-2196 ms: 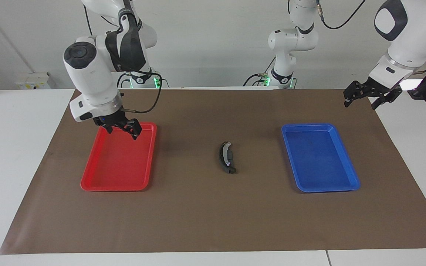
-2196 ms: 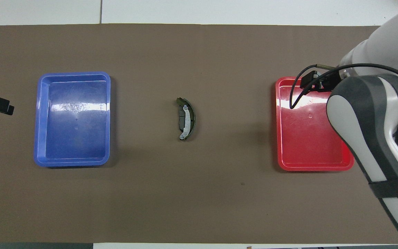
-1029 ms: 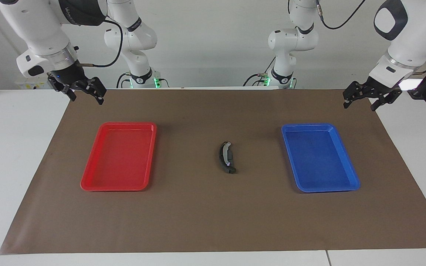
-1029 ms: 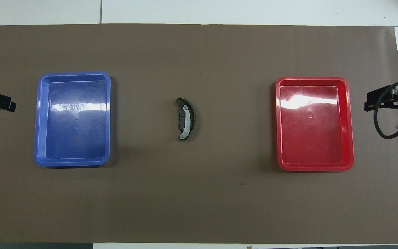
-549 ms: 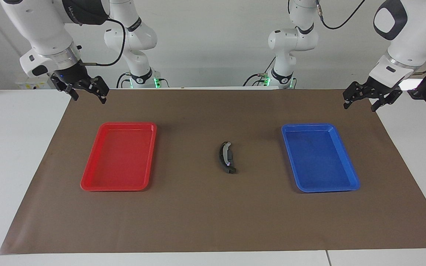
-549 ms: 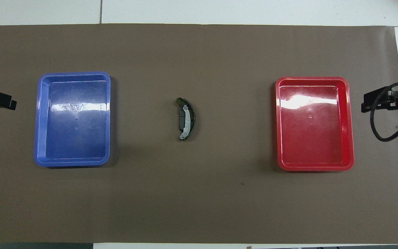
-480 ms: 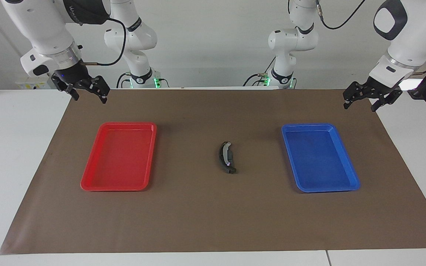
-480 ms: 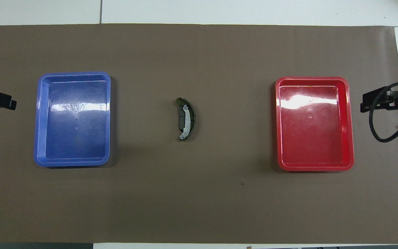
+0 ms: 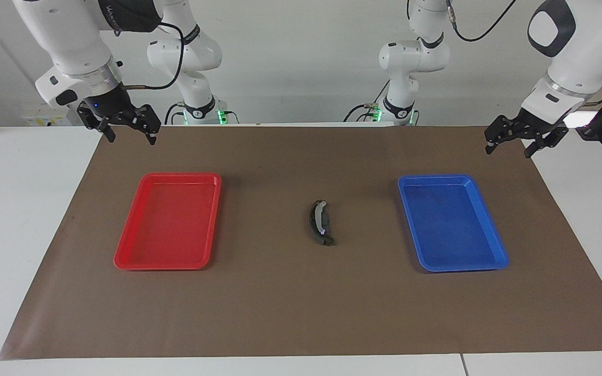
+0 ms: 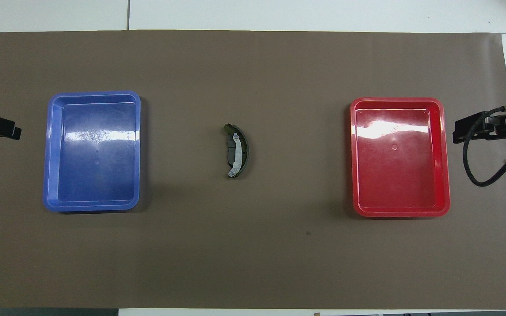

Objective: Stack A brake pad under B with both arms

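White arms [image 9: 71, 36], black cables [image 10: 483, 169], black claws.

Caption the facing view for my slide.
Brake pad stack rests on the brown mat between red tray and blue tray; both claws raised, open, empty.

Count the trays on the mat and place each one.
2. The red tray lies toward the right arm's end of the table, the blue tray toward the left arm's end. None seems hidden.

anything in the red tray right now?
No. In the overhead view the red tray shows only its bare glossy floor.
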